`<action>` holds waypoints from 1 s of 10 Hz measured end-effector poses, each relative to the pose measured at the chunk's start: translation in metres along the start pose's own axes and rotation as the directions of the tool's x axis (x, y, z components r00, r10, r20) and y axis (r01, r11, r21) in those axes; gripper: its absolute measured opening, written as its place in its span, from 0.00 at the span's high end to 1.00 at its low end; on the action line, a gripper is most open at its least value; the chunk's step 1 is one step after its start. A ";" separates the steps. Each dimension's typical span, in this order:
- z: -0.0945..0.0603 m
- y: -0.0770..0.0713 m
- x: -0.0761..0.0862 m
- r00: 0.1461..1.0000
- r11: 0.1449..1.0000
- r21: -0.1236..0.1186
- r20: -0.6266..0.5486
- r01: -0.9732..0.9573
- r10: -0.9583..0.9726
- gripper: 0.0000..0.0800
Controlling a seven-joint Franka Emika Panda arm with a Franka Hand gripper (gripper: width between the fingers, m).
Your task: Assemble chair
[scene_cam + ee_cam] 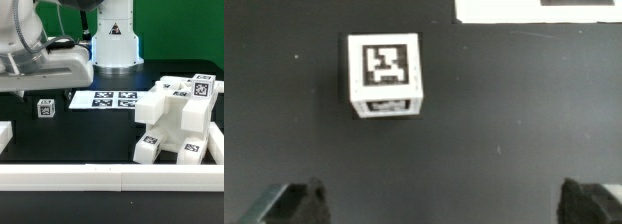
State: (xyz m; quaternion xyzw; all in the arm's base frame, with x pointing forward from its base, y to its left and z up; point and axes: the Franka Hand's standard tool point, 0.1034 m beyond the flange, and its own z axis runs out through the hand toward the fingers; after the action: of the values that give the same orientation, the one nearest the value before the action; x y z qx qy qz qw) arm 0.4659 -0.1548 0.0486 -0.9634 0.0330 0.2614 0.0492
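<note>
A small white cube (44, 107) with black-and-white tags sits alone on the black table at the exterior view's left. It also shows in the wrist view (386, 76), upright with a tag on its upper face. My gripper (441, 205) is open and empty, its two dark fingertips (295, 204) spread wide, apart from the cube. In the exterior view the arm's white body (45, 55) hangs above the cube and hides all but the fingertips. The boxy white chair assembly (178, 122) with several tags stands at the exterior view's right.
The marker board (105, 99) lies flat behind the cube; its edge shows in the wrist view (541, 10). A long white border rail (110, 177) runs along the front. A white rail piece (4, 130) sits at the left edge. The arm's base (113, 40) stands at the back.
</note>
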 end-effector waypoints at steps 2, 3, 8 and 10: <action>0.002 0.000 -0.002 1.000 1.000 0.002 0.004 0.000 0.000 0.19; 0.004 -0.001 -0.004 1.000 1.000 0.007 0.028 0.000 0.000 0.19; 0.016 0.011 -0.009 0.924 1.000 0.019 0.381 0.004 -0.011 0.19; 0.029 0.016 -0.014 0.863 1.000 0.011 0.505 -0.004 -0.002 0.19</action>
State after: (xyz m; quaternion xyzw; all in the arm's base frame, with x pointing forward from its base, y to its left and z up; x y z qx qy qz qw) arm 0.4381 -0.1672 0.0298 -0.8613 0.0209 0.5039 0.0615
